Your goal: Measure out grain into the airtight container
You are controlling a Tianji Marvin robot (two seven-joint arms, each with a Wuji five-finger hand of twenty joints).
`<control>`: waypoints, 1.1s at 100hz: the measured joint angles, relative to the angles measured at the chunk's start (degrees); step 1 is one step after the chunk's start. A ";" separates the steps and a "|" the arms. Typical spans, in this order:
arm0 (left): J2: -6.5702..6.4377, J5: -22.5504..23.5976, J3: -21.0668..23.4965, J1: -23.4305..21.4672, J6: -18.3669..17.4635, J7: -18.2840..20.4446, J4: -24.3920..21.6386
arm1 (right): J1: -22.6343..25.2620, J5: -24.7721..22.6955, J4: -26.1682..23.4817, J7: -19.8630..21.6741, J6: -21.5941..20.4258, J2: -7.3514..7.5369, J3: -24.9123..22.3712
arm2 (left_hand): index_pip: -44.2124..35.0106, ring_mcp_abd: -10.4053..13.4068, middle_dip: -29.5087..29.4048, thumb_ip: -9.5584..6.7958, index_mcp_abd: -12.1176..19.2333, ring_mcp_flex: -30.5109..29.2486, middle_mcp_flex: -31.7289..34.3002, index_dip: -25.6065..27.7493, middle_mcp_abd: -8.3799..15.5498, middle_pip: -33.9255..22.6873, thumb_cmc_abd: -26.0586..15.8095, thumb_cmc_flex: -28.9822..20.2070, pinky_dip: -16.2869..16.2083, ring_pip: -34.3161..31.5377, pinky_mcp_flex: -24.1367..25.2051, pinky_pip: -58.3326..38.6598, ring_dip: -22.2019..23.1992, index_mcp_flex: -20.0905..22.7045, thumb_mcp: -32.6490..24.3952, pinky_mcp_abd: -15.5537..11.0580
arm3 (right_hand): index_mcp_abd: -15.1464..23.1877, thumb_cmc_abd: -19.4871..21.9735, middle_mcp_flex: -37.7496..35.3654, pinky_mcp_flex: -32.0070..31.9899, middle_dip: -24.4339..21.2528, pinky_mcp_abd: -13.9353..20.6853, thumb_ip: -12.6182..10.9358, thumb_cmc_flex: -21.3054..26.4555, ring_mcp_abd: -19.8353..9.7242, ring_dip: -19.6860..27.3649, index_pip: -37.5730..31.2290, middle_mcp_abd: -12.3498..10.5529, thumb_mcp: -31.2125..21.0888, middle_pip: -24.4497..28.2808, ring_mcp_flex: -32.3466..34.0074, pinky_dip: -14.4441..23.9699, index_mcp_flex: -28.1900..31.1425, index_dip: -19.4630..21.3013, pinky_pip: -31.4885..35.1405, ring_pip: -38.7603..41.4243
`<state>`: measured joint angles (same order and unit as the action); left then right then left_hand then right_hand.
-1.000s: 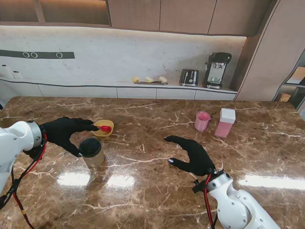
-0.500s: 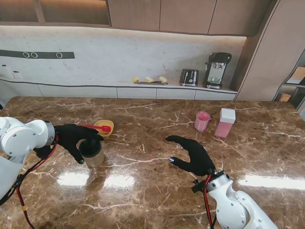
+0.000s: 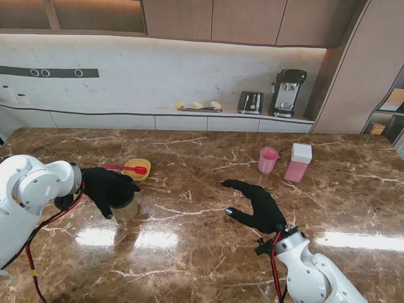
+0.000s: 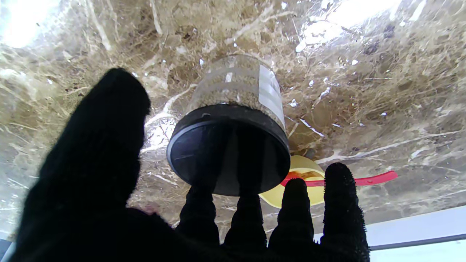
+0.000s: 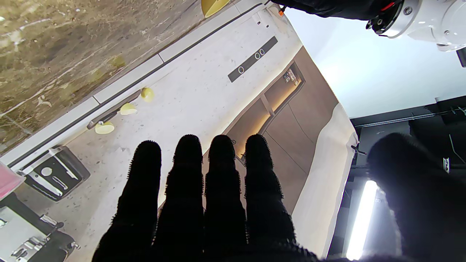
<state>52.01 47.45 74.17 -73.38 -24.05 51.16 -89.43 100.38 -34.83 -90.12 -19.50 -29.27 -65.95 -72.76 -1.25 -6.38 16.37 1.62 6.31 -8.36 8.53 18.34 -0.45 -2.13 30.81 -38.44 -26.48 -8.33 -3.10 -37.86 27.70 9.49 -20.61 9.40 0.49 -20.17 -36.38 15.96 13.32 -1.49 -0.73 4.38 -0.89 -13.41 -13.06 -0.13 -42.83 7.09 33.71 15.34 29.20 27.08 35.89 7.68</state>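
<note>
Since left hand [image 3: 108, 189] hovers spread over jar lid [image 4: 228, 149], not gripping yet, centre fingers round rim, then close evenly; right hand [image 3: 257, 207] idle, spread.

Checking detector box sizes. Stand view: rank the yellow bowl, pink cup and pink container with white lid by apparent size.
1. Pink container, tallest.
2-3. Yellow bowl and pink cup look about alike: the bowl wider, the cup taller. Not ranked.

We see a bright, even scene from the stand, sharp throughout. Ceiling light glares in white patches on the polished marble table [image 3: 208, 252], and under-cabinet strips glow along the far wall. Our wrist views bow at the edges, the black gloves featureless silhouettes.
</note>
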 measured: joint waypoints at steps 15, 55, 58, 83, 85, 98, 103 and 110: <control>0.19 0.57 -1.83 0.82 -0.13 -1.51 1.56 | 0.07 0.02 0.06 0.01 -0.05 0.00 -0.09 | -0.87 0.00 3.61 1.34 0.00 -2.54 0.00 5.93 -0.09 0.00 1.27 0.00 -2.32 -4.39 -2.25 -4.93 6.96 0.13 -7.42 0.31 | 0.00 0.00 -0.02 0.13 0.01 -0.01 0.00 0.07 0.00 -0.04 0.00 0.00 0.00 0.00 0.00 0.64 0.01 0.00 0.04 0.00; 1.00 1.30 -3.28 0.90 -0.40 -8.17 4.60 | 0.38 0.19 0.04 0.27 -0.01 0.01 -0.25 | -13.23 -2.90 21.08 3.25 0.04 -8.73 0.31 30.84 -1.81 -12.37 3.19 -4.18 -8.15 -18.48 -13.62 -17.33 26.49 -1.72 -20.78 -6.13 | 0.02 -0.03 -0.04 0.59 0.02 -0.07 0.00 1.47 0.05 -0.06 -0.01 0.00 -0.40 0.00 0.00 0.67 0.03 0.00 0.68 0.00; 1.09 1.08 -3.28 0.73 -0.31 -9.17 4.86 | 0.40 0.14 0.02 0.27 0.00 0.02 -0.26 | -16.44 -3.13 21.71 3.25 -0.03 -8.98 0.67 32.12 -1.88 -15.01 3.46 -4.47 -8.15 -18.48 -14.59 -17.83 26.53 -1.72 -20.77 -6.18 | 0.02 0.05 -0.04 0.59 0.02 -0.07 0.00 1.47 0.06 -0.06 -0.01 0.00 -0.40 0.00 0.00 0.67 0.03 0.00 0.68 0.00; 1.73 -0.04 -4.12 0.32 -1.53 -15.86 6.76 | 0.41 0.05 -0.05 0.52 0.38 0.07 -0.08 | -35.80 -8.01 22.77 3.68 -0.71 -18.51 11.38 26.87 -3.72 -23.26 9.44 -4.70 -8.16 -18.48 -24.28 -23.02 26.31 2.71 -20.30 -3.65 | 0.02 0.11 -0.04 0.59 0.02 -0.10 0.00 1.48 0.10 -0.06 -0.02 0.00 -0.40 0.00 0.00 0.68 0.03 0.00 0.68 0.00; 1.77 -0.28 -4.24 0.32 -1.47 -15.87 6.76 | 0.41 0.05 -0.05 0.53 0.44 0.07 -0.06 | -35.93 -8.22 22.77 3.69 -0.71 -18.88 11.60 26.72 -3.97 -23.26 9.68 -4.70 -8.16 -18.48 -24.73 -23.20 26.31 3.09 -20.27 -3.39 | 0.02 0.11 -0.04 0.59 0.02 -0.10 0.00 1.48 0.10 -0.06 -0.02 0.00 -0.39 0.00 0.00 0.68 0.04 0.00 0.68 0.00; 1.87 -2.73 -5.80 0.69 0.18 -16.25 6.75 | 0.44 -0.03 -0.05 0.48 0.79 0.07 -0.05 | -36.63 -10.43 22.80 5.04 -0.71 -22.71 15.61 26.09 -4.97 -23.53 11.26 -4.70 -8.24 -18.48 -27.76 -24.59 30.12 6.92 -17.03 -1.02 | 0.02 0.11 -0.04 0.59 0.02 -0.10 0.00 1.49 0.13 -0.06 -0.02 0.00 -0.40 0.00 0.00 0.68 0.04 0.00 0.68 0.00; 1.95 -2.94 -6.68 0.87 0.72 -17.18 6.75 | 0.47 -0.05 -0.05 0.44 0.93 0.07 -0.05 | -36.83 -10.90 23.35 5.06 -0.71 -23.98 16.65 26.05 -5.10 -23.49 11.27 -4.70 -8.25 -18.48 -28.57 -24.70 31.69 7.58 -15.79 -0.39 | 0.02 0.11 -0.04 0.59 0.02 -0.10 0.00 1.49 0.13 -0.06 -0.02 0.00 -0.40 0.00 0.00 0.68 0.04 0.00 0.68 0.00; 2.08 -3.13 -8.01 1.18 1.24 -18.53 6.84 | 0.47 0.02 0.07 0.42 1.18 0.07 -0.05 | -37.40 -11.47 27.06 5.08 -0.70 -25.08 17.37 26.04 -5.34 -23.22 11.59 -4.70 -8.26 -18.48 -29.29 -25.23 33.69 8.45 -14.58 0.30 | 0.03 0.11 -0.04 0.59 0.02 -0.10 0.01 1.49 0.13 -0.06 -0.02 0.00 -0.40 0.00 0.00 0.68 0.04 0.00 0.68 0.00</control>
<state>54.09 44.31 66.16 -72.20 -22.80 32.63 -82.59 100.85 -34.81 -90.05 -19.08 -28.10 -65.88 -72.81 -38.65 -17.85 43.44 6.70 5.61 -33.44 25.89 44.37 -5.79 -25.35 42.40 -43.14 -34.74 -26.81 -32.38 -63.09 61.39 17.94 -35.19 9.71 0.52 -20.06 -36.42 16.54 13.34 -1.60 -0.72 5.86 -0.76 -13.47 -13.08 -0.13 -43.23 7.09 33.72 16.02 29.24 27.08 36.57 7.68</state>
